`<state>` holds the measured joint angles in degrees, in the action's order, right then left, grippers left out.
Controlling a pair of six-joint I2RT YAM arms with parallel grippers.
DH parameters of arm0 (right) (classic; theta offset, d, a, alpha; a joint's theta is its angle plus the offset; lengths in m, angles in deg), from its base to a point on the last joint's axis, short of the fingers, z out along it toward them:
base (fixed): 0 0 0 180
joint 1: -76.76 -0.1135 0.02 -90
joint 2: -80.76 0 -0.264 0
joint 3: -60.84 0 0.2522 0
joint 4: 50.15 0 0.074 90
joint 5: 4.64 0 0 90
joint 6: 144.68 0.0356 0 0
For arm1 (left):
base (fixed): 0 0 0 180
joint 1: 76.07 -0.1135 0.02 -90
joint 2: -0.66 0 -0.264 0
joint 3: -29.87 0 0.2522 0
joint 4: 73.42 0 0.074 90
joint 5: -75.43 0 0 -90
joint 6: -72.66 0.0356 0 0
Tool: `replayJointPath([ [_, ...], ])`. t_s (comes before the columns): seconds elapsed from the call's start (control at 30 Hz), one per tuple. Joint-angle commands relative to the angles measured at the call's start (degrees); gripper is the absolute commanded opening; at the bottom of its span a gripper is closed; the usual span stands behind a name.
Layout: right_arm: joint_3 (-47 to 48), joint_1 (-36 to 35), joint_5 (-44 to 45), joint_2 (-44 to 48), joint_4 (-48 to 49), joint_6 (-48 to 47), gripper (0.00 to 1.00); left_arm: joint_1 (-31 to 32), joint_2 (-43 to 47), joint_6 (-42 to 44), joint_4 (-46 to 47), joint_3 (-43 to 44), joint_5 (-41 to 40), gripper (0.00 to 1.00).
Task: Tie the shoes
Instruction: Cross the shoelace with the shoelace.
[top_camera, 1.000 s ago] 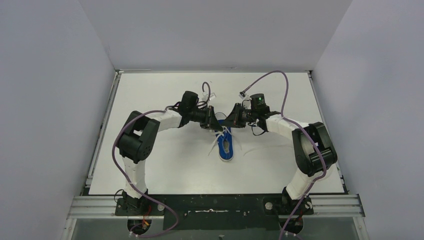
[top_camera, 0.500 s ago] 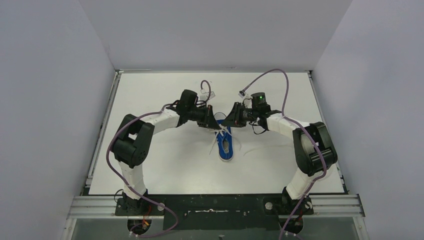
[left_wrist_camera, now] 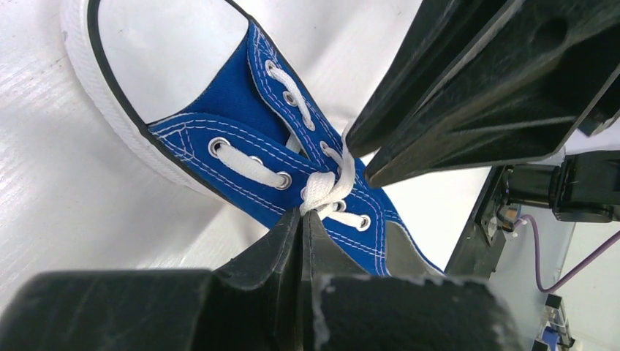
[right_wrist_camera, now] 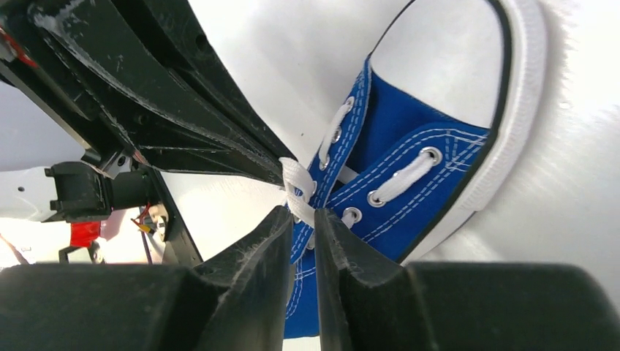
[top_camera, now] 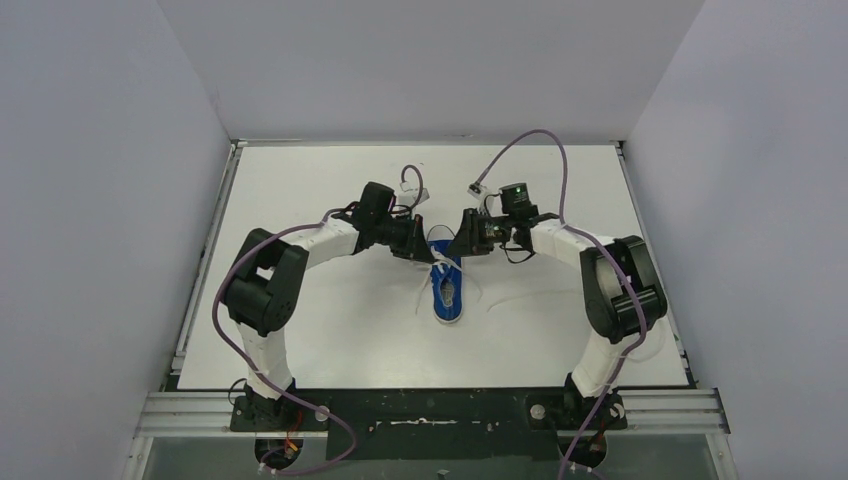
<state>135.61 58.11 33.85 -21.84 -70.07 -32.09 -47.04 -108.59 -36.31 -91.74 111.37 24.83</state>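
Note:
One blue shoe [top_camera: 448, 298] with a white toe cap lies mid-table, heel towards the arms' bases. Both grippers meet over its front half at the crossed white lace [left_wrist_camera: 326, 190]. My left gripper [left_wrist_camera: 302, 213] is shut, and the lace runs straight into its tips. My right gripper [right_wrist_camera: 300, 213] faces it from the other side with its jaws slightly apart; the lace [right_wrist_camera: 296, 183] lies loosely between its tips, and blue canvas shows through the gap. From above, the left gripper [top_camera: 424, 251] and the right gripper [top_camera: 453, 249] nearly touch. Loose lace ends [top_camera: 427, 292] trail off both sides of the shoe.
The white table [top_camera: 320, 330] is boxed in by grey walls on three sides. Purple cables [top_camera: 545, 140] loop above the right arm. A short cable end [top_camera: 412, 182] hangs behind the left wrist. A metal rail [top_camera: 430, 408] runs along the near edge.
The right gripper's jaws have parted slightly around the lace. The left gripper stayed shut. Both elbows have shifted a little, and the shoe's heel has slid slightly left.

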Motion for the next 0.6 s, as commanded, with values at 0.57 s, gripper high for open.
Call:
replayJointPath([
  [0.57,0.36,-4.82,9.0,3.44,-0.31,-5.65,0.2,0.27,4.25,4.04,-0.11,-0.3,2.16,0.0],
])
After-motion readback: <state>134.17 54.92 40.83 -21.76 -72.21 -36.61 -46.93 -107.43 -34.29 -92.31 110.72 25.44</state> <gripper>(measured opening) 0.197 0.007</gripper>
